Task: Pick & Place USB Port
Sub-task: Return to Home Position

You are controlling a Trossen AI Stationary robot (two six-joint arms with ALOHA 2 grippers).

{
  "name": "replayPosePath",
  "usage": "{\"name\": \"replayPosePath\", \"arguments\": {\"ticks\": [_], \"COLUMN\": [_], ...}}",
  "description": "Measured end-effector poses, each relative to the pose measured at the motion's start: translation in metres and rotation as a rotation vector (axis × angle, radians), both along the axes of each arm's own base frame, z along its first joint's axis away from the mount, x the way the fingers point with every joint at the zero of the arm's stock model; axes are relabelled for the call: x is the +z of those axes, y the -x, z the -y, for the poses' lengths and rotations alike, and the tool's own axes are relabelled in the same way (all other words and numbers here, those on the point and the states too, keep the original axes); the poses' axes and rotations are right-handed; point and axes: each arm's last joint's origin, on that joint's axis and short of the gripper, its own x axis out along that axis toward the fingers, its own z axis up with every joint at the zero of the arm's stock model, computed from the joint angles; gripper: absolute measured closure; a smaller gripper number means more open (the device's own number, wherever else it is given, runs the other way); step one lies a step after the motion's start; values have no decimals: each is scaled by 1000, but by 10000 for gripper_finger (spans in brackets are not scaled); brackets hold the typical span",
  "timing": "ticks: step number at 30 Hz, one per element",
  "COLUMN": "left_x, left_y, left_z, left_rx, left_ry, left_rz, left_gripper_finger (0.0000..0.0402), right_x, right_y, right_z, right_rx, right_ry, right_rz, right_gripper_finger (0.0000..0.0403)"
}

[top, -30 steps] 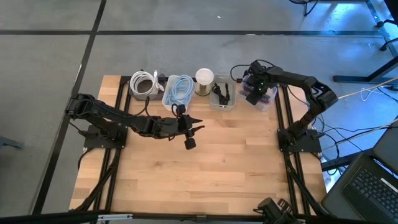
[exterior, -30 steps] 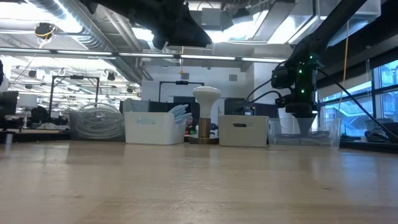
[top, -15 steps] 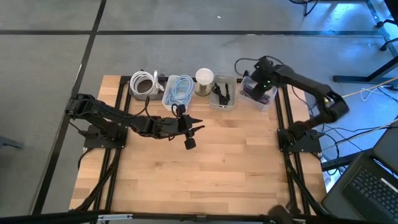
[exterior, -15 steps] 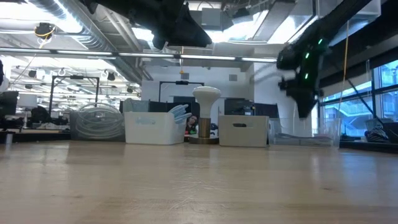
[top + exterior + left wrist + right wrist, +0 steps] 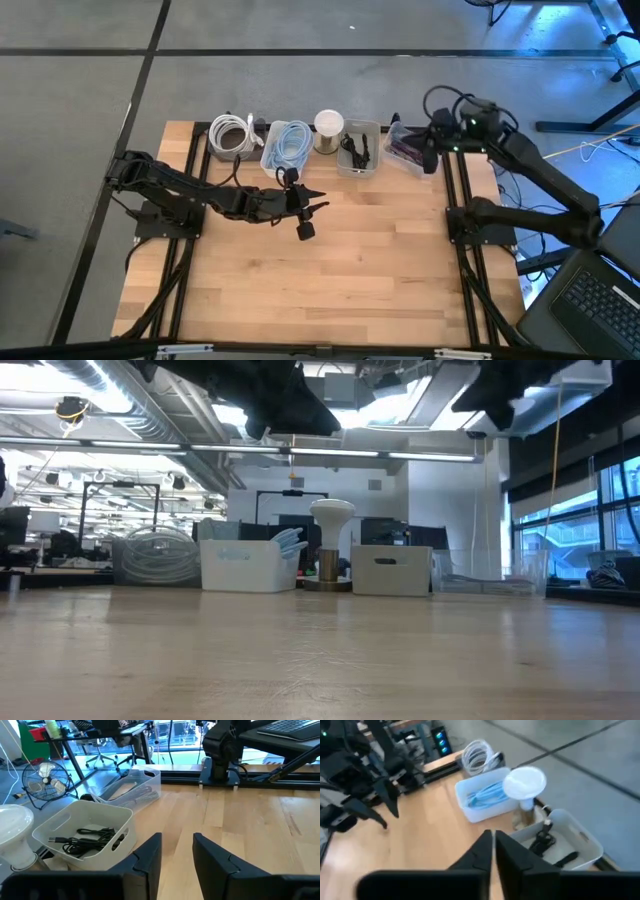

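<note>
Violet cable [image 5: 408,152] lies in transparent bin [image 5: 392,140], far-right corner of counter [image 5: 330,280]. Right pincer [image 5: 493,837] clenched above the bin — left pincer [image 5: 177,839] released, mid-counter.

Bright, even light from ceiling strips [image 5: 330,450] and windows [image 5: 570,530]; faint soft shadows on pale table [image 5: 380,260].

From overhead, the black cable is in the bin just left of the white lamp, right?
No. The high view shows the black cable in the gray bin just right of the white lamp; the white bin on the lamp's left holds the blue cable.
</note>
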Motion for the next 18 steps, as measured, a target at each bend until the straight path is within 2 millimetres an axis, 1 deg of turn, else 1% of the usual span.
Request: {"name": "replayPosePath", "arguments": {"ticks": [1, 3, 4, 6, 8, 11, 13, 16, 18], "left_x": [0, 0, 0, 0, 0, 0, 0, 0, 0], "left_y": [0, 0, 0, 0, 0, 0, 0, 0, 0], "left_z": [0, 0, 0, 0, 0, 0, 0, 0, 0], "left_rx": [0, 0, 0, 0, 0, 0, 0, 0, 0], "left_ry": [0, 0, 0, 0, 0, 0, 0, 0, 0], "left_rz": [0, 0, 0, 0, 0, 0, 0, 0, 0], "left_gripper_finger": [301, 303, 304, 303, 300, 298, 298, 298, 300], "right_x": [3, 5, 4, -5, -22, -59, -81, -102, -112], "right_y": [0, -2, -4, -8, -11, -11, -8, 2, 8], "right_z": [-6, -17, -22, -32, -42, -58, -67, -75, -79], "right_rx": [-7, -38, -48, -32, -5, 40, 61, 77, 100], "right_ry": [17, 54, 66, 76, 79, 74, 111, 182, 202], "right_rz": [9, -1, 0, 13, 36, 77, 113, 170, 216], "right_gripper_finger": [385, 396, 396, 398, 400, 400, 401, 401, 401]}}
